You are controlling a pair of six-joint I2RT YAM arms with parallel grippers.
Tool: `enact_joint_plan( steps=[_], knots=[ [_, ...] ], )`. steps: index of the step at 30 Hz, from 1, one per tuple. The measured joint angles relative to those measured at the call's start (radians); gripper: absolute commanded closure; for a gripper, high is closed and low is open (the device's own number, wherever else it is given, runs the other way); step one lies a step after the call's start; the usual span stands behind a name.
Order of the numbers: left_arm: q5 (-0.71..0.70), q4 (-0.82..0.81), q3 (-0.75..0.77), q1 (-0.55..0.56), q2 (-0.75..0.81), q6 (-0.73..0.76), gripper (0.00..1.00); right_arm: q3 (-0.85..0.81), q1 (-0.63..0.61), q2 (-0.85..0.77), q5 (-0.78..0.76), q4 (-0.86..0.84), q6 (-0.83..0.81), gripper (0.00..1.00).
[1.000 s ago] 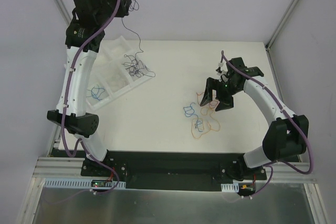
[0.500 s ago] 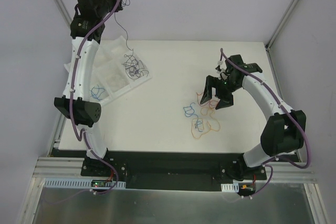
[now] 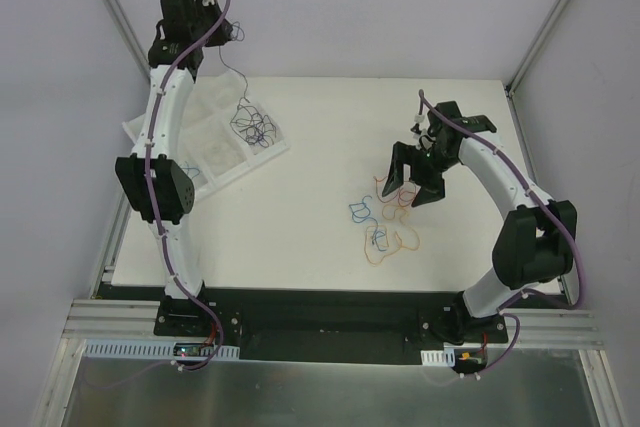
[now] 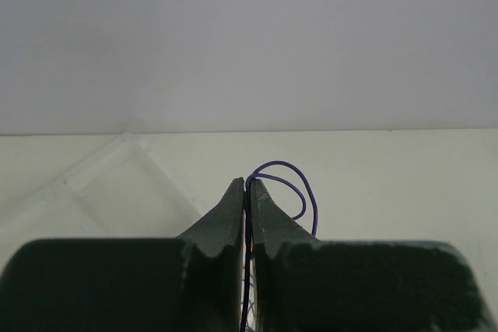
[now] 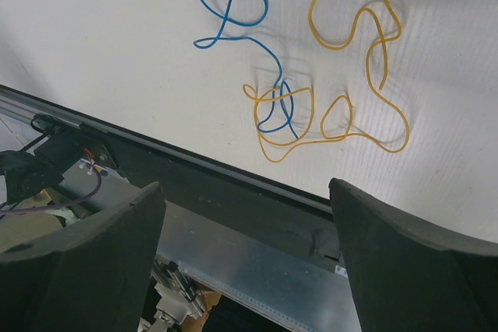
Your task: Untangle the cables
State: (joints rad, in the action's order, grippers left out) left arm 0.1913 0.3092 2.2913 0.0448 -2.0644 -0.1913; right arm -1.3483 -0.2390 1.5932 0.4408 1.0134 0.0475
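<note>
Over the clear tray [image 3: 232, 173], the left gripper [image 4: 247, 184] pinches a purple cable [image 4: 278, 163], its lower run hanging down to the tray, while the right gripper [image 5: 241, 188] gapes wide above orange and blue cables [image 5: 284, 99].

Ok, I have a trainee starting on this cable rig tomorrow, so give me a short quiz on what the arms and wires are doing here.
1. True or false: the right gripper is shut on an orange wire.
2. What does the left gripper hold? A. a thin purple wire B. a blue wire C. nothing
3. Fill in: the tangle that this wire runs down to lies in a clear ____.
Key: 1. False: it is open above the loose wires on the table. 2. A: its fingers are shut on it. 3. tray.
</note>
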Motion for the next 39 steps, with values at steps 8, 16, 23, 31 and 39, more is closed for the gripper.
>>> enact_joint_plan(
  steps=[8, 16, 23, 31, 39],
  knots=[
    [0.015, -0.026, -0.259, 0.000, -0.005, -0.105, 1.00, -0.034, 0.002, 0.035, -0.008, 0.006, 0.002, 0.11],
    [0.028, 0.060, -0.327, -0.014, -0.098, -0.262, 1.00, -0.034, 0.006, 0.036, -0.011, 0.016, 0.001, 0.12],
    [-0.013, 0.146, -0.341, -0.014, -0.176, -0.297, 0.94, -0.032, 0.008, 0.036, -0.010, 0.014, 0.003, 0.12],
    [-0.033, 0.249, -0.230, -0.014, -0.259, -0.270, 0.57, -0.010, 0.008, 0.024, -0.007, 0.011, 0.013, 0.12],
    [-0.003, 0.317, -0.213, -0.011, -0.151, -0.235, 0.37, 0.065, 0.008, -0.039, 0.006, -0.023, 0.035, 0.12]
  ],
)
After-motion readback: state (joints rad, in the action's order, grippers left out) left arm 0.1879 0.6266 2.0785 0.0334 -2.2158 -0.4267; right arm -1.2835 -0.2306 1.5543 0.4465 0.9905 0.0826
